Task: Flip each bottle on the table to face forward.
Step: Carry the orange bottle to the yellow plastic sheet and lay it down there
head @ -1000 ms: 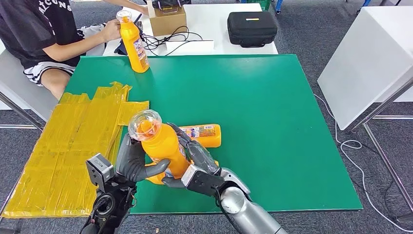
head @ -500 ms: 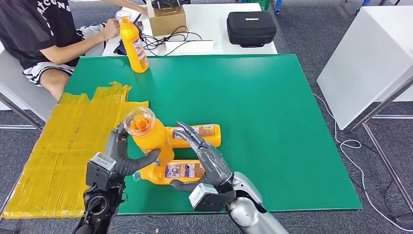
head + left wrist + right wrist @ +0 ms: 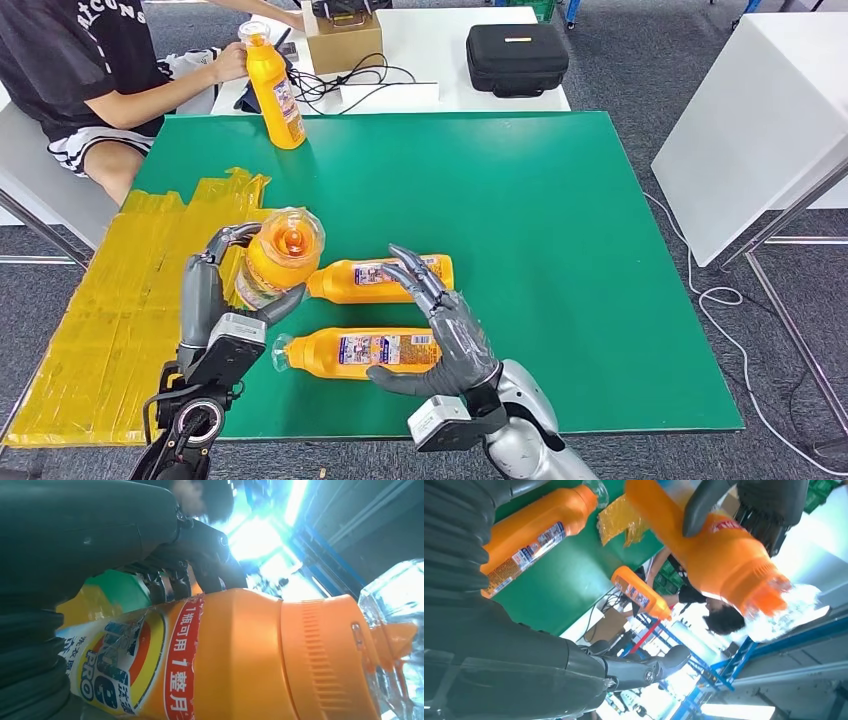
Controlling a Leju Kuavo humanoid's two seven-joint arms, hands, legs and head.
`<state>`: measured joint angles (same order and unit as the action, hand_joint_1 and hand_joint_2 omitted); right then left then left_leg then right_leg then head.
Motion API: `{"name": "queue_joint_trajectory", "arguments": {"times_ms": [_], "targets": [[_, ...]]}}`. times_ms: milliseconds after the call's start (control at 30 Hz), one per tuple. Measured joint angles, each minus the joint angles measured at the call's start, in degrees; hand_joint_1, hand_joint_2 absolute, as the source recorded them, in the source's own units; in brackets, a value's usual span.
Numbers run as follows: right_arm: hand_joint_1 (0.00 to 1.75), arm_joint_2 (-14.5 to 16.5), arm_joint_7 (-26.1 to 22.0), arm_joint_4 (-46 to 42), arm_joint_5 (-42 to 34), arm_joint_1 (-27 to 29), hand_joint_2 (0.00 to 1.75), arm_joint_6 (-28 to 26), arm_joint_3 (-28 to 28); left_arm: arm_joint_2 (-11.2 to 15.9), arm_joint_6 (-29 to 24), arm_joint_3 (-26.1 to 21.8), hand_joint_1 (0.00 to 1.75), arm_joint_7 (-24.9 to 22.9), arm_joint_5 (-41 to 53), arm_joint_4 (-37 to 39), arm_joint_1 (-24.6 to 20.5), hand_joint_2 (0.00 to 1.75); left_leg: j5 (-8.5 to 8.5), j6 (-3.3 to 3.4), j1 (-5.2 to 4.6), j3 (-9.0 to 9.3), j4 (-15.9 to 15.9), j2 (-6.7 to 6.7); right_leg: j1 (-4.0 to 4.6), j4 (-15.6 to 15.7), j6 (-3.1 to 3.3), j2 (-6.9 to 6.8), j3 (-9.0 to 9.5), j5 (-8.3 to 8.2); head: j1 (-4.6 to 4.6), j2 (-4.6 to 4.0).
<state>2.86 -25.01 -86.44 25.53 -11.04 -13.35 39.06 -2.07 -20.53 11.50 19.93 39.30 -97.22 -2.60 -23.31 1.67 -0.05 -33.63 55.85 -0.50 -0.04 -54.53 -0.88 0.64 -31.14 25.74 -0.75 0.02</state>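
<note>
1. Green table (image 3: 560, 230) fills the head view, with a white desk (image 3: 450, 40) beyond it carrying a black case (image 3: 517, 58) and a box (image 3: 343, 40).
2. Yellow sheets (image 3: 130, 300) cover the table's left side.
3. At the far left corner a person (image 3: 90, 70) holds an upright bottle (image 3: 275, 90).
4. Left hand (image 3: 215, 290) grips a raised bottle (image 3: 278, 258) above the sheets' edge, clear cap toward the camera; the left wrist view adds its label print (image 3: 120, 655) and ribbed orange neck (image 3: 320, 655).
5. Right hand (image 3: 440, 325) holds nothing, fingers spread over two lying bottles: one (image 3: 380, 279) farther, one (image 3: 355, 352) nearer, caps pointing left.
6. From the right wrist, the raised bottle (image 3: 719, 560) shows with the left hand's thumb across it.
</note>
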Motion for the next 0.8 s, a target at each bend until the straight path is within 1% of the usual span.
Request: {"name": "queue_joint_trajectory", "arguments": {"times_ms": [233, 300, 367, 467, 533, 567, 600, 667, 733, 800], "targets": [[0.00, -0.1, -0.4, -0.2, -1.1, 0.0, 1.75, -1.0, 0.0, 1.9, -9.1, 0.0, 1.75, -8.8, 17.8, 0.5, -1.6, 1.75, 0.00, -0.01, 0.00, 0.00, 0.0, 0.00, 0.01, 0.0, 0.00, 0.00, 0.00, 0.00, -0.01, 0.00], [0.00, -0.1, -0.4, -0.2, -1.0, 0.0, 1.75, -1.1, 0.0, 2.3, -10.7, -0.1, 1.75, -13.2, 26.0, 1.2, -2.2, 1.75, 0.00, -0.01, 0.00, 0.00, 0.0, -0.01, 0.01, 0.0, 0.00, 0.00, 0.00, 0.00, -0.01, 0.00], [0.00, 0.0, -0.4, -0.5, -0.9, 0.0, 1.75, -1.1, 0.0, 2.6, -10.6, -0.1, 1.75, -18.6, 35.4, 2.2, -3.0, 1.75, 0.01, -0.01, 0.01, 0.00, 0.0, -0.01, 0.01, 0.0, 0.00, 0.00, 0.00, 0.00, 0.00, 0.00], [0.00, 0.1, -0.3, -1.1, -0.4, -0.1, 1.75, -0.8, 0.0, 3.9, -7.0, 0.0, 1.75, -28.1, 46.9, 4.6, -5.3, 1.75, 0.01, -0.01, 0.01, 0.00, 0.0, -0.01, 0.01, 0.0, 0.00, 0.00, 0.00, 0.00, 0.01, 0.00], [0.00, 0.2, -0.1, -1.4, -0.2, -0.3, 1.75, -0.5, 0.1, 5.8, -3.1, 1.2, 1.75, -34.2, 49.7, 6.9, -7.8, 1.75, 0.03, -0.02, 0.01, 0.01, 0.0, -0.01, 0.01, 0.0, 0.01, 0.00, 0.00, -0.01, 0.01, 0.00], [0.00, 0.2, -0.1, -1.6, -0.2, -0.4, 1.75, -0.3, 0.1, 6.8, -1.0, 2.0, 1.75, -36.3, 50.0, 8.2, -9.1, 1.75, 0.03, -0.03, 0.01, 0.02, 0.0, -0.01, 0.01, 0.0, 0.01, 0.00, 0.01, -0.02, -0.01, 0.00], [0.00, 0.2, 0.0, -1.7, -0.2, -0.5, 1.75, -0.2, 0.1, 7.6, 1.0, 2.7, 1.75, -37.5, 50.1, 9.7, -10.6, 1.75, 0.05, -0.04, 0.01, 0.03, 0.0, -0.02, 0.02, 0.0, 0.01, 0.00, 0.01, -0.02, -0.01, 0.00], [0.00, 0.2, 0.0, -2.1, -0.2, -0.9, 1.75, 0.0, 0.1, 8.9, 4.2, 3.8, 1.75, -38.3, 50.3, 13.2, -13.3, 1.75, 0.07, -0.07, 0.05, 0.03, 0.0, -0.03, 0.02, 0.0, 0.01, -0.01, 0.02, -0.02, -0.01, 0.00], [0.00, 0.2, 0.0, -2.4, -0.3, -1.1, 1.75, 0.2, 0.1, 9.7, 6.6, 4.5, 1.75, -38.3, 50.5, 16.9, -15.8, 1.75, 0.08, -0.08, 0.09, 0.03, 0.0, -0.03, 0.02, 0.0, 0.01, 0.00, 0.03, -0.02, 0.01, 0.00], [0.00, 0.2, -0.1, -2.6, -0.6, -1.3, 1.75, 0.5, 0.1, 10.1, 9.0, 4.8, 1.75, -37.2, 50.6, 20.7, -18.2, 1.75, 0.08, -0.07, 0.09, 0.02, 0.0, -0.02, 0.02, 0.0, 0.00, 0.01, 0.03, -0.03, 0.01, 0.00]]}}
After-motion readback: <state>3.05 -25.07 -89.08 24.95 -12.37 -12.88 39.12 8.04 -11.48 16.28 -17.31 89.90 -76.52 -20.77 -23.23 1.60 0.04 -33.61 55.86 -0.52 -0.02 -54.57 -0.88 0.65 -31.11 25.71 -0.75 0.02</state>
